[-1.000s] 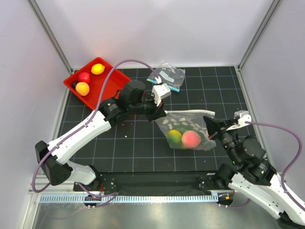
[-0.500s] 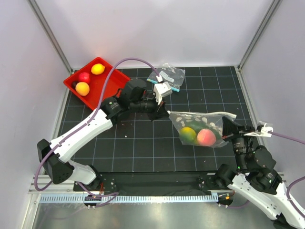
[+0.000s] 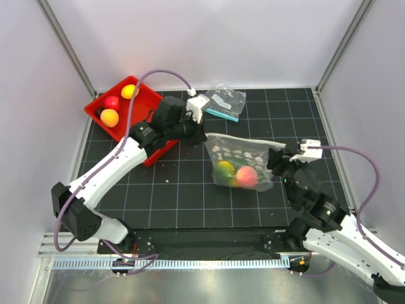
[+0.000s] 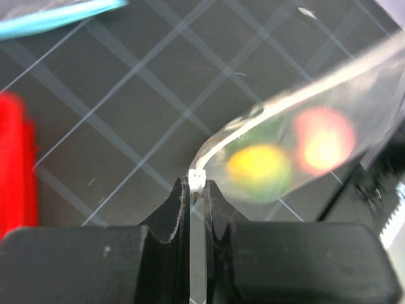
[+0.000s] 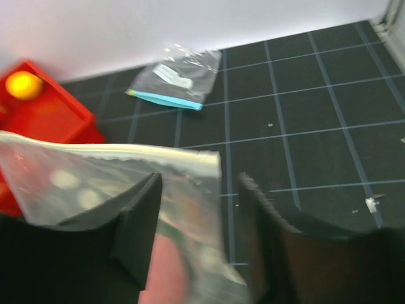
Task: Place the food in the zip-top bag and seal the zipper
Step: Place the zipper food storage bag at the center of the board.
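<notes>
Our left hand [image 4: 197, 190] is clenching one end of the zipper [image 5: 126, 153] at a corner of the bag [image 3: 243, 151]. Our right hand [image 5: 199, 183] is standing released, jaws apart, with the bag's other corner lying between them. The food [image 3: 247, 176], green and pink pieces, is sitting inside the bag over the middle of the bench [image 3: 190, 196].

Overhead view looking down from near edge, wrist views close, all sharing the zip-top bag [image 3: 243, 152]
</notes>
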### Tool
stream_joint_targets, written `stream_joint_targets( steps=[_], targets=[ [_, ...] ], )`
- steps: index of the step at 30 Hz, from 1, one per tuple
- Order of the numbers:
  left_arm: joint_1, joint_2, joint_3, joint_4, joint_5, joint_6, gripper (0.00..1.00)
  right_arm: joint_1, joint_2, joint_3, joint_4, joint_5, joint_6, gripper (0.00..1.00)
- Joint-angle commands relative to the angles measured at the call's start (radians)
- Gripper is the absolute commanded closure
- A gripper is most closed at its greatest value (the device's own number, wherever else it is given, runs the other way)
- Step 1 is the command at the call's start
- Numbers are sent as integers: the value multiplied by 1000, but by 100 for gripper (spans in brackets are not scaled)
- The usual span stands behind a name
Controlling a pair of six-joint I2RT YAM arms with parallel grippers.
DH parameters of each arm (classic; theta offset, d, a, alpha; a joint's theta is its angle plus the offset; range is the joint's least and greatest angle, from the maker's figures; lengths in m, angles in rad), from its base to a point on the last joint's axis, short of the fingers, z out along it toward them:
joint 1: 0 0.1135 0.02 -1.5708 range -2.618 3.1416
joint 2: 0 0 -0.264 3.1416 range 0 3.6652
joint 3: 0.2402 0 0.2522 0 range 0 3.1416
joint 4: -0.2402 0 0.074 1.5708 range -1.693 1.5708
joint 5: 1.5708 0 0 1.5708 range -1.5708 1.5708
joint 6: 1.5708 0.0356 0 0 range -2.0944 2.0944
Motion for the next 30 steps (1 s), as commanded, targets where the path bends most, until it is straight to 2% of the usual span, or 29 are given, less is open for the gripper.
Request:
stream_joint_targets(
  steps=[1,2,5,11,12,14,15,16,18,21,24,27,30],
  targets=[
    [92,4,44,-12,-107,-115,100,-8,107,79,21,55,3,38],
    [136,4,41,-10,-107,-132,100,-9,131,88,11,54,6,31],
    [222,7,32,-1,-110,-192,100,-9,182,110,0,34,7,26],
    [367,-4,-6,47,-119,-244,98,-9,156,96,22,-1,12,25],
    [388,-4,-3,47,-131,-244,84,-9,148,90,27,-4,9,25],
    [399,-1,16,31,-150,-238,64,-9,132,84,28,-9,7,24],
    [402,-8,23,25,-168,-244,48,-8,119,81,28,-11,7,24],
    [404,-22,23,24,-225,-248,36,-8,113,81,30,-11,6,24],
    [404,-107,-34,76,-254,-250,15,-9,105,79,24,-7,3,23],
    [402,-253,-164,224,-311,-247,0,-9,102,84,14,-4,3,22],
    [401,-368,-264,350,-313,-239,0,-8,101,81,26,-17,-2,20],
    [402,-442,-324,442,-329,-245,1,-8,98,73,56,-29,4,14],
    [402,-517,-385,542,-331,-250,5,-9,90,74,60,0,27,11]
  ],
)
